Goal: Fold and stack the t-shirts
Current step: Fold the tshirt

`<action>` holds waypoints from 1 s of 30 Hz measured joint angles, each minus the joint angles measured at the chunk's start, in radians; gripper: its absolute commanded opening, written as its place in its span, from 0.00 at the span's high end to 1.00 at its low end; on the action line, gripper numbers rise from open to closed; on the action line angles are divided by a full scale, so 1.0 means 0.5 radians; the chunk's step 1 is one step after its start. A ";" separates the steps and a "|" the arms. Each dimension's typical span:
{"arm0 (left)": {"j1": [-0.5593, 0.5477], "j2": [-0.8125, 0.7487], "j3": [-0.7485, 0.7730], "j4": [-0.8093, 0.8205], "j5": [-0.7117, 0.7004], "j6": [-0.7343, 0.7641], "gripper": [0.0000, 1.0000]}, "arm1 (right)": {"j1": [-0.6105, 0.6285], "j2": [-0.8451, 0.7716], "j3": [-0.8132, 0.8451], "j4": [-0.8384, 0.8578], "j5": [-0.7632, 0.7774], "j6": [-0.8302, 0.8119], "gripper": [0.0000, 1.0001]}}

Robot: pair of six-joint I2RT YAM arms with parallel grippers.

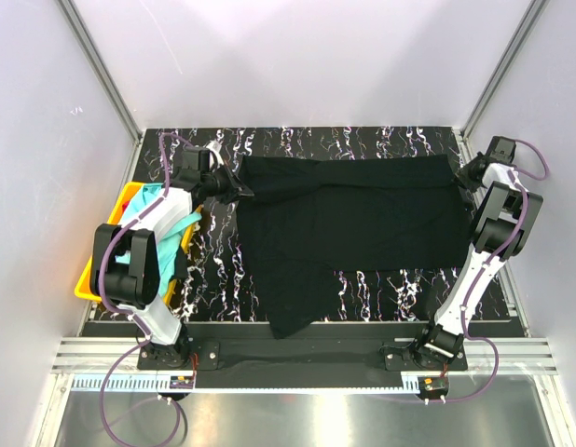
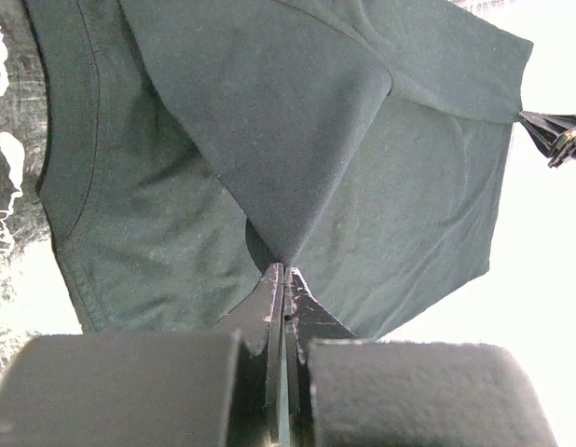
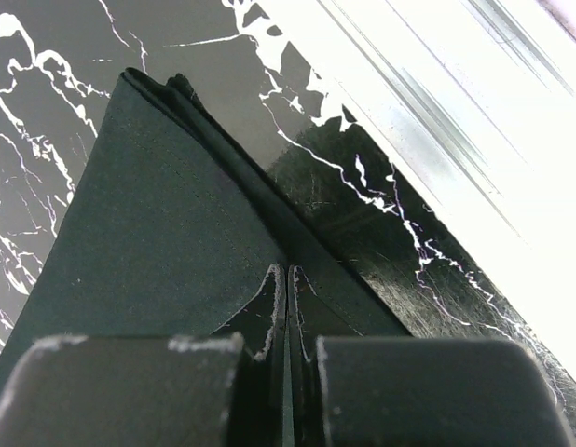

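Over on the left, a yellow plastic bin [image 1: 86, 282] sits at the edge of the black tabletop with white marble veining [image 1: 363, 140]. Plain white wall panels [image 1: 297, 56] close off the back and sides, with slim aluminium posts [image 1: 102, 70] at the corners. A brushed metal shelf [image 1: 316, 419] runs along the near edge.

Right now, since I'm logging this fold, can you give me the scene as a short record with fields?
black t-shirt: spread on the marbled table, one part trailing toward the near edge
left gripper: shut on the shirt's far-left edge
right gripper: shut on its far-right corner
turquoise t-shirt: in the yellow bin, left of the table
folded stack: none in view
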 measured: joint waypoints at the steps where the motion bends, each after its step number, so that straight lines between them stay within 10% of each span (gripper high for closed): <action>1: 0.000 0.000 -0.006 0.001 0.001 0.000 1.00 | 0.000 0.000 0.000 -0.001 0.002 0.000 1.00; 5: 0.000 0.001 -0.027 -0.013 0.001 0.010 0.92 | 0.000 0.000 0.000 -0.003 0.004 -0.001 0.91; 10: 0.002 0.003 -0.027 -0.074 -0.034 0.104 0.48 | 0.000 0.000 0.001 -0.040 0.024 -0.005 0.72; 13: 0.013 -0.012 -0.027 -0.146 -0.146 0.196 0.38 | 0.002 0.000 0.008 -0.061 0.037 -0.011 0.59; 18: 0.082 0.030 0.163 -0.253 -0.275 0.320 0.35 | 0.031 0.000 0.082 -0.111 0.082 -0.053 0.38; 30: 0.114 0.919 0.960 0.163 -0.474 0.459 0.34 | 0.120 0.248 0.738 -0.169 0.066 -0.269 0.27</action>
